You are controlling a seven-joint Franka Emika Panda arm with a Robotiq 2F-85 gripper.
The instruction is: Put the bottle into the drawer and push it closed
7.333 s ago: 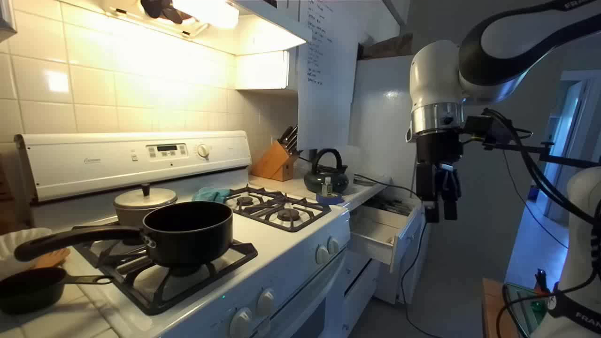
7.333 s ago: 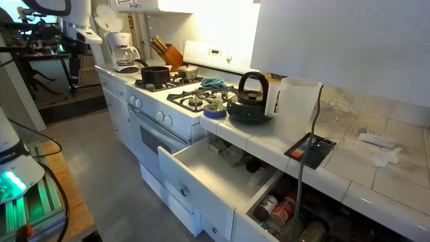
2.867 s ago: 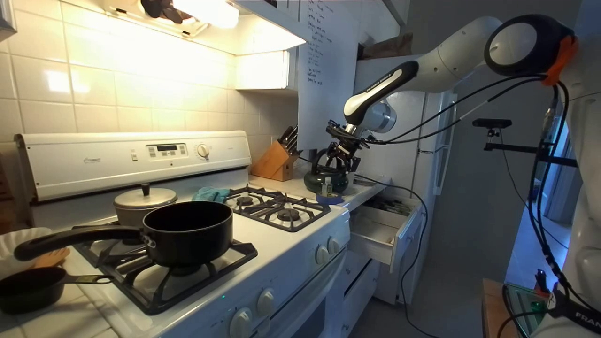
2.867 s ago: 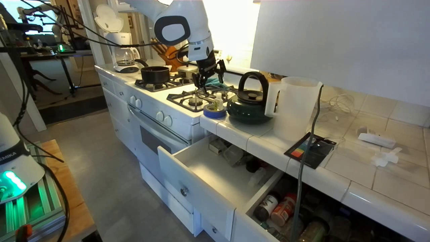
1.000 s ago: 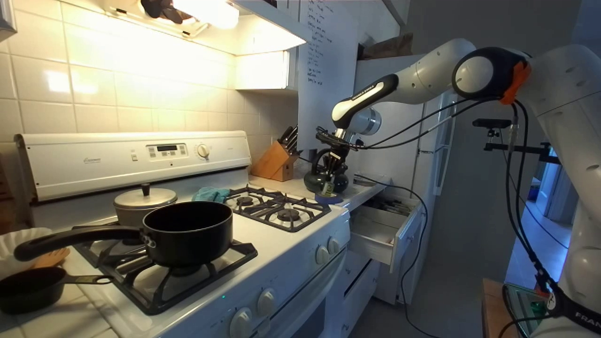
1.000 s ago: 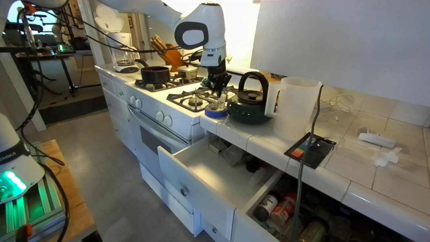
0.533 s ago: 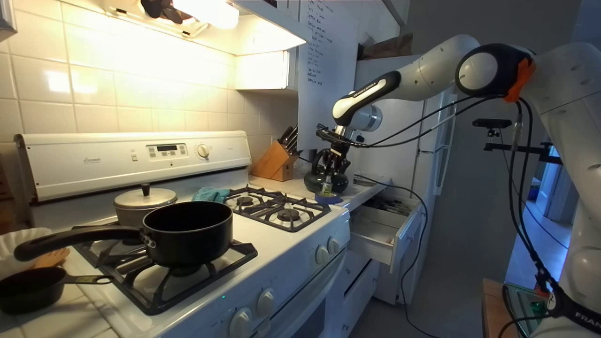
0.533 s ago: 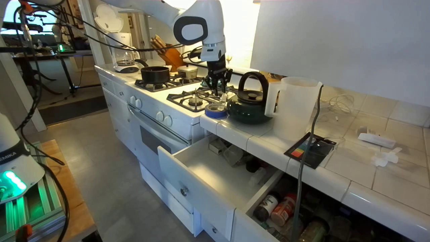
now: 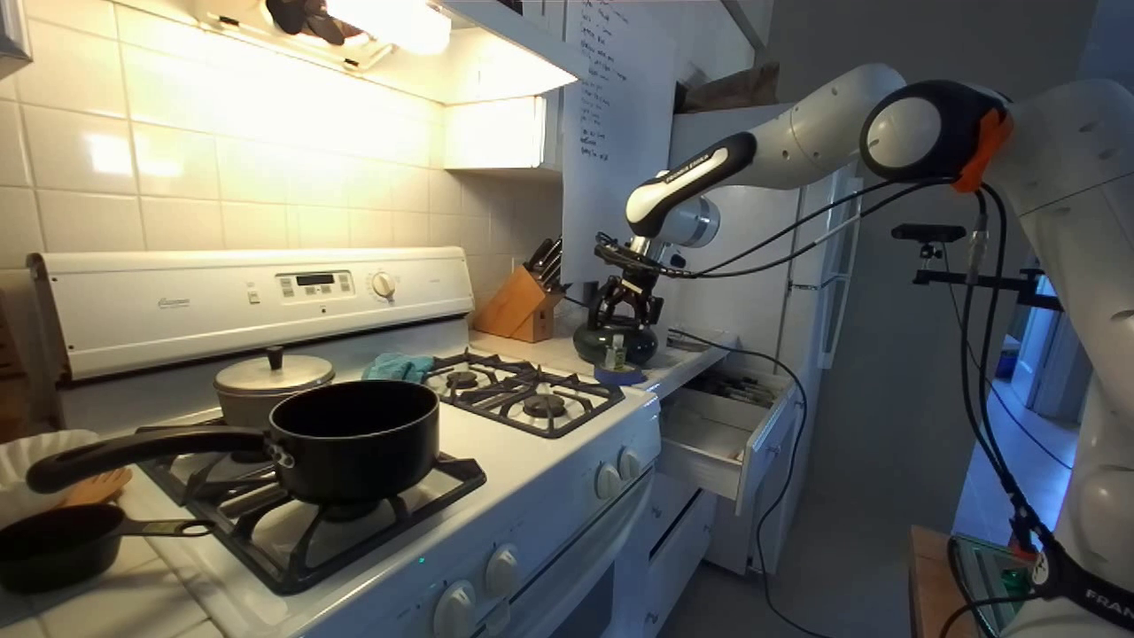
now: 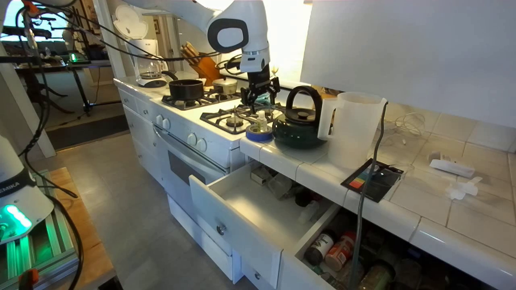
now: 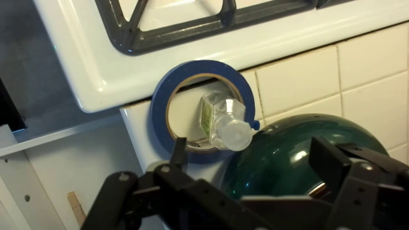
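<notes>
The bottle is small and clear with a pale cap and a green label. It stands upright inside a blue tape roll at the counter corner beside the stove, in both exterior views (image 9: 616,353) (image 10: 262,120) and the wrist view (image 11: 223,119). My gripper (image 9: 625,321) is open and empty just above the bottle. Its spread fingers also show in an exterior view (image 10: 262,106) and the wrist view (image 11: 250,148), where the bottle's cap lies ahead of the gap between them. The white drawer (image 10: 236,225) is pulled open below the counter; small items lie toward its back.
The dark green kettle (image 10: 298,129) stands close beside the bottle and under a finger in the wrist view (image 11: 287,159). A translucent pitcher (image 10: 352,129) stands behind it. A neighbouring open drawer holds spice jars (image 10: 340,251). A cord (image 10: 365,193) hangs before the counter.
My arm came in over the counter corner. One second ago the fingers were nearly closed at the tilted bottle's top; now they are spread and slightly higher, and the bottle stands upright.
</notes>
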